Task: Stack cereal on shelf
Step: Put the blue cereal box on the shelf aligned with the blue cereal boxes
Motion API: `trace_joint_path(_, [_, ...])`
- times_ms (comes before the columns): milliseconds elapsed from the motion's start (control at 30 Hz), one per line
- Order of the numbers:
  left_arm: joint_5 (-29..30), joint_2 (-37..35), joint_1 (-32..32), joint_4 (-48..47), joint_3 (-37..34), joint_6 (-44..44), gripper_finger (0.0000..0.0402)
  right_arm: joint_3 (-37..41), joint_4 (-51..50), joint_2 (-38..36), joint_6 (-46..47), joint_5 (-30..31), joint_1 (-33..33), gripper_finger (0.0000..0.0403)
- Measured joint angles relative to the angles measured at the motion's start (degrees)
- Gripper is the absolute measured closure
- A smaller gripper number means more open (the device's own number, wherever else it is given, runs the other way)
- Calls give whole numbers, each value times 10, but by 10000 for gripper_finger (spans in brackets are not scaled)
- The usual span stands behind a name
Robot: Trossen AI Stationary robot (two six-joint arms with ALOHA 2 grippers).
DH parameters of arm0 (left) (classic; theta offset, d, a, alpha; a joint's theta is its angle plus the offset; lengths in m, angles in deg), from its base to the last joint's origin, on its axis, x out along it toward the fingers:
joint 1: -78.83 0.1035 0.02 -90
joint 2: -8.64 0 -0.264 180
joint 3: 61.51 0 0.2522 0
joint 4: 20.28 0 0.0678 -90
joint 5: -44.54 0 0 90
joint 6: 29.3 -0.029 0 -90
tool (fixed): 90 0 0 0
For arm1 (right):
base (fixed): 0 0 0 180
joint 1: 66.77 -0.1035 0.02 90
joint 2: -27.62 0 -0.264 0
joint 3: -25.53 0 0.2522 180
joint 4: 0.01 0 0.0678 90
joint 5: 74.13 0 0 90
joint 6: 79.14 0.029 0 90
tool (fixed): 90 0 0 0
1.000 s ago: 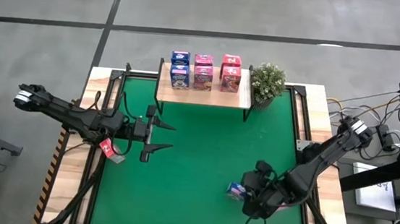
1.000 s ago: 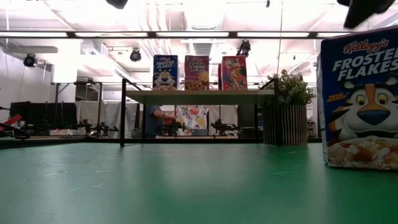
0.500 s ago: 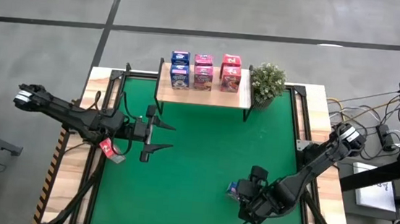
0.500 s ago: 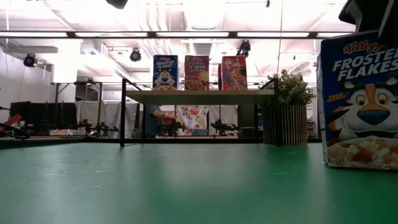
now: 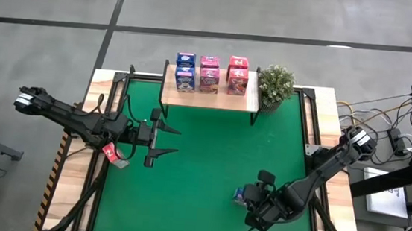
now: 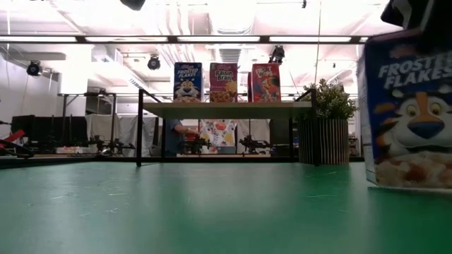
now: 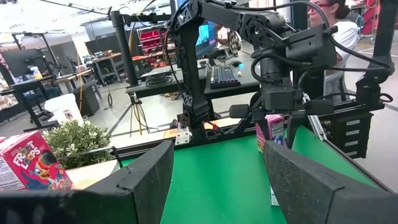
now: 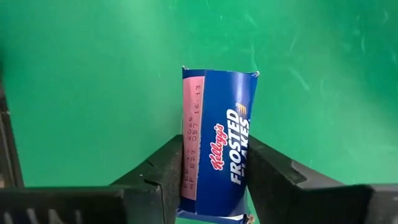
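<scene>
Take the shelf (image 5: 209,93) as your landmark. Your right end effector (image 8: 214,171) is well away from it, over the near right part of the green mat (image 5: 209,161), and its two fingers now close on the blue Frosted Flakes box (image 8: 216,152) by its broad faces. A second ago that end effector was beside the box and higher; it has since come down onto it. In the low view the box (image 6: 409,113) has gone from standing square on the mat to leaning slightly and blurring, so the grip looks to be just taking and the lift has yet to start.

On the shelf, six boxes (image 5: 211,73) already stand in three pairs: blue at the left end, pink in the middle, red at the end nearest the potted plant (image 5: 275,84), which stands just beside the shelf's right end. None of these has moved.

Your left end effector (image 5: 165,140) hangs over the mat in front of and to the left of the shelf, fingers spread wide and holding nothing; it has not shifted. A small red box (image 5: 111,153) lies on the green mat at its left edge, farther from the shelf than that end effector.

So one more box is nearly in hand. You will likely need to carry it across the mat toward the shelf, keeping it upright and clear of the plant.
</scene>
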Motion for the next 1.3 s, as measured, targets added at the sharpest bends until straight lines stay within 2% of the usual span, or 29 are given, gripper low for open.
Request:
trace_joint_path(267, [0,-7,0,0,0,-13,170,-50,0,-12,-83,0,53,277])
trace_joint_path(533, [1,-34,0,-27,12,-53,170,-122,6,-24,-287,-10,170,291])
trace_joint_path(733, [2,-56,0,-89,37,-54,170,-181,36,-24,-459,-51,274,297])
trace_joint_path(933, [16,-71,1,-114,39,-68,170,-231,81,-19,-606,-121,382,298])
trace_joint_path(1133, [76,-72,1,-136,38,-67,170,-272,96,4,-698,-174,483,298])
trace_joint_path(1300, [77,-68,3,-144,38,-64,170,-278,103,35,-733,-215,546,298])
